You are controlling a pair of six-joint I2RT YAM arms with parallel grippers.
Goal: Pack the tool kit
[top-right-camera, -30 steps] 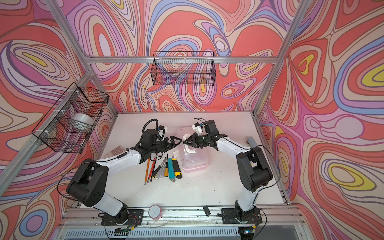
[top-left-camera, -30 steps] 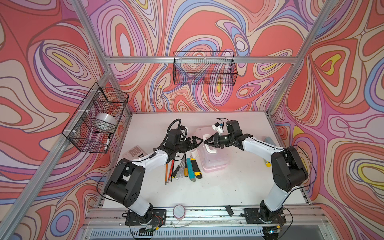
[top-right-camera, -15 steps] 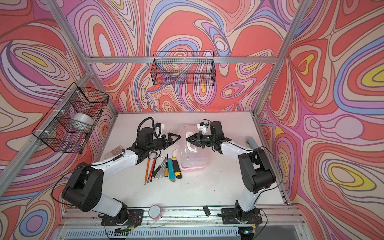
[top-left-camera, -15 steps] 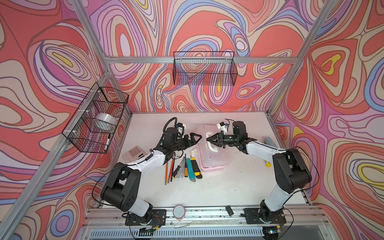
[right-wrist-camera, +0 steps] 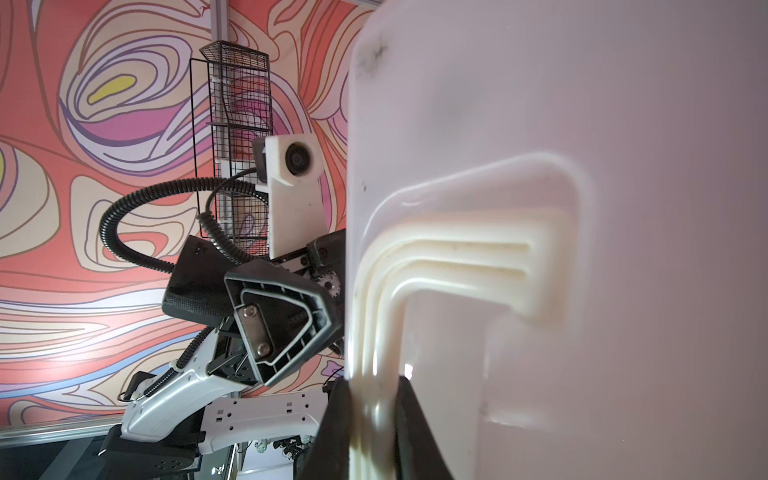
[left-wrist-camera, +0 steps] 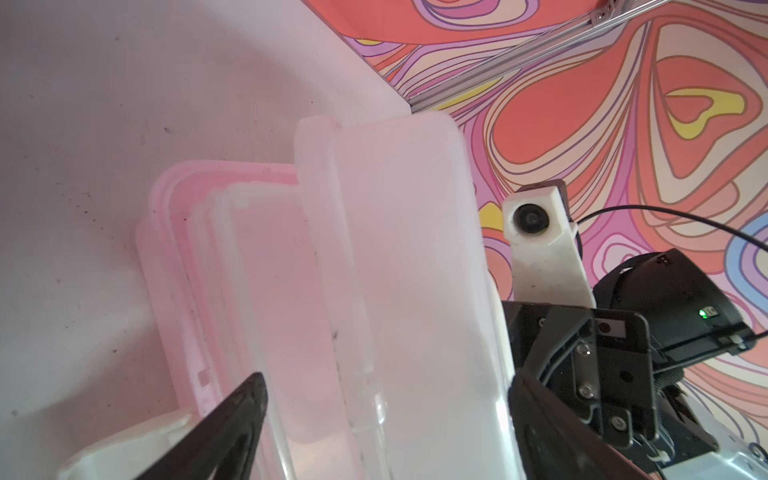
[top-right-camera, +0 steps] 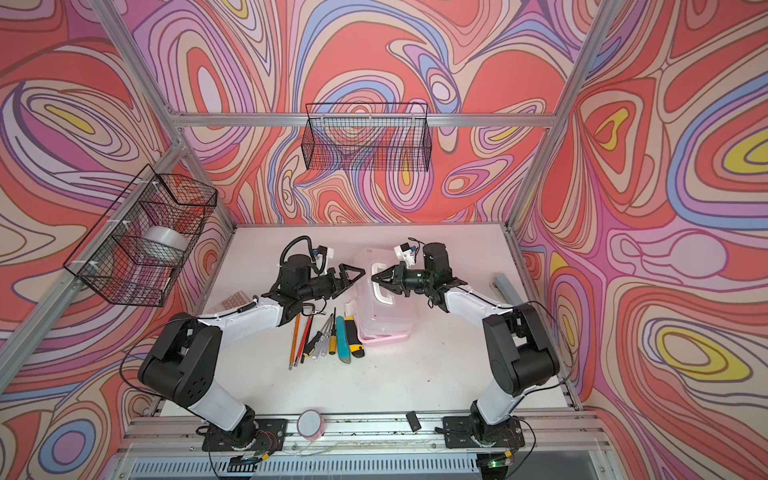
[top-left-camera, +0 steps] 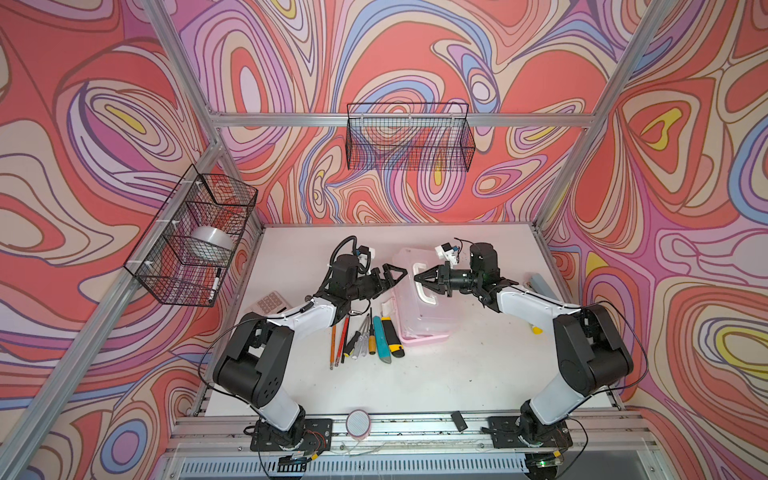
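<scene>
The tool kit [top-left-camera: 422, 320] is a pale pink case in mid-table, seen in both top views [top-right-camera: 384, 320]. Its translucent lid [right-wrist-camera: 582, 187] is tipped up off the pink base [left-wrist-camera: 232, 257]. My right gripper [right-wrist-camera: 374, 419] is shut on the lid's white handle [right-wrist-camera: 457, 257] and hangs over the case [top-left-camera: 417, 277]. My left gripper [left-wrist-camera: 386, 419] is open at the lid's left edge [top-left-camera: 392, 279]. The lid [left-wrist-camera: 399, 257] stands between its fingers; I cannot tell whether they touch it. Left of the case lie screwdrivers [top-left-camera: 359, 338], a teal tool [top-left-camera: 380, 338] and a black-yellow utility knife [top-left-camera: 392, 336].
Orange and red pencils [top-left-camera: 338, 336] lie left of the tools, under the left arm. A calculator [top-left-camera: 270, 302] sits at the table's left edge, a grey-blue bar [top-left-camera: 540, 284] at its right edge. Wire baskets [top-left-camera: 409, 137] hang on the walls. A pink round object [top-left-camera: 358, 423] rests on the front rail.
The right gripper has tipped the lid up by its handle. The left gripper has risen a little towards the lid's edge and stays open.
</scene>
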